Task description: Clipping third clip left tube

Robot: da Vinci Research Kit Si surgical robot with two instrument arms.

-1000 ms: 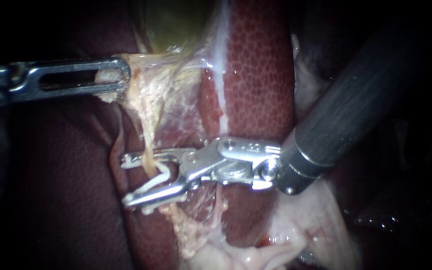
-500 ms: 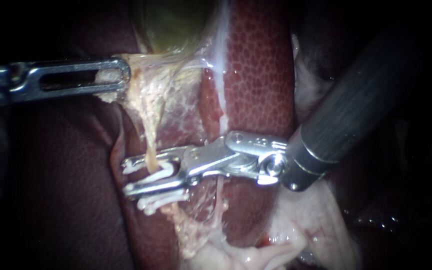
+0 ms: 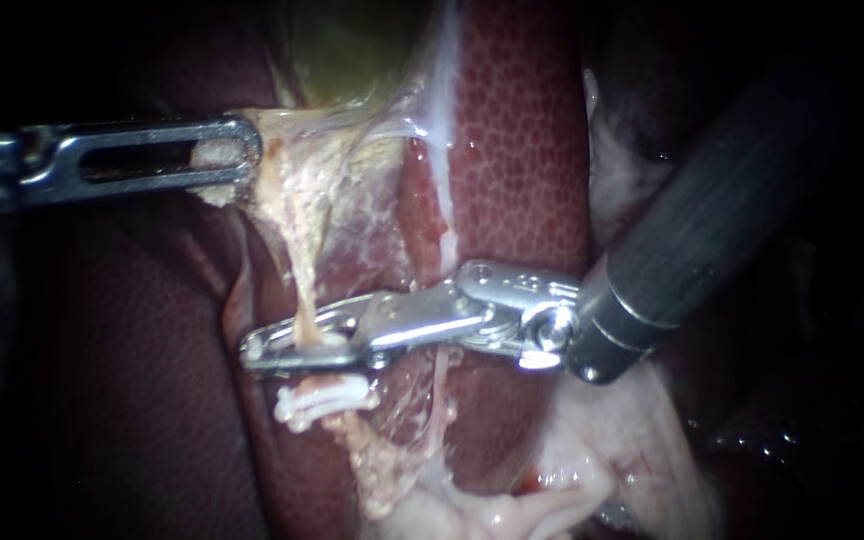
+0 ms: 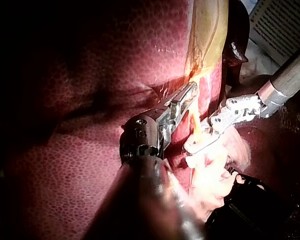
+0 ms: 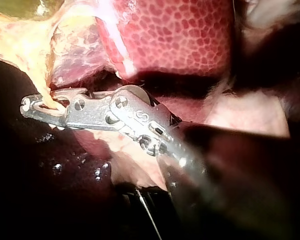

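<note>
Pinching the left tube (image 3: 304, 290), my right instrument (image 3: 297, 345) has both jaws pressed together across it, over the liver (image 3: 522, 130). A white clip (image 3: 320, 400) sits on the tube just below those jaws. My left instrument (image 3: 237, 152) grips pale tissue (image 3: 282, 175) beneath the gallbladder (image 3: 352, 50).

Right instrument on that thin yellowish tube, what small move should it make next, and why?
Probably open the silver right instrument and ease it back: its jaws are shut on the thin yellowish tube, beside a white clip already on it.
</note>
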